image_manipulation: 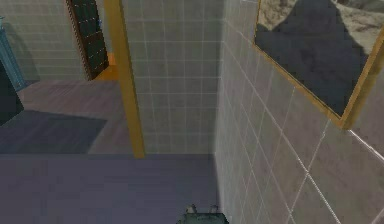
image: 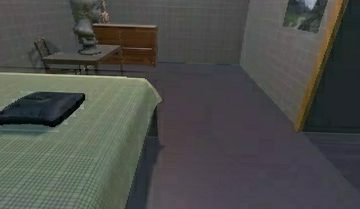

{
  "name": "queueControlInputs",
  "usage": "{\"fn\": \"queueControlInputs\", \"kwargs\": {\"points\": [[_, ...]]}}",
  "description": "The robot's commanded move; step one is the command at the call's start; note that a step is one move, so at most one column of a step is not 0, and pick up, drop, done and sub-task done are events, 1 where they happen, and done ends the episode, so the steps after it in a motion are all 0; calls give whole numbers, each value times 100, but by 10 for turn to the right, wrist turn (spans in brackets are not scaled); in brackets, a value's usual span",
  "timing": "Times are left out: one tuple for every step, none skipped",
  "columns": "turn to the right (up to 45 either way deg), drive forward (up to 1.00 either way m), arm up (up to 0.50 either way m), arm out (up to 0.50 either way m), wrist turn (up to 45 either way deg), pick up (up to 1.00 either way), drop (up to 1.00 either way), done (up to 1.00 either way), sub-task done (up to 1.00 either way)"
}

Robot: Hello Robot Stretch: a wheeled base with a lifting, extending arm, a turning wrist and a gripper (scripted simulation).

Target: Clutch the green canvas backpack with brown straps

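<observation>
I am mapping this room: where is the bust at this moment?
In the forward view's upper left, the bust stands on a small table, before the wooden dresser.

Forward view overlooks bed [image: 77, 139]; arm side view faces close wall [image_manipulation: 270, 150].

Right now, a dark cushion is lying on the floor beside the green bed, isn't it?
Not on the floor: the dark cushion is lying on top of the green bed, as the forward view's left shows.

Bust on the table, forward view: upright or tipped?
Upright. The bust stands on its base on the table, head at the top, in front of the dresser.
</observation>
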Motion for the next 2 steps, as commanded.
{"fn": "queueControlInputs", "kwargs": {"points": [[0, 0, 10, 0, 0, 0, 0, 0, 0], [0, 0, 0, 0, 0, 0, 0, 100, 0]]}}
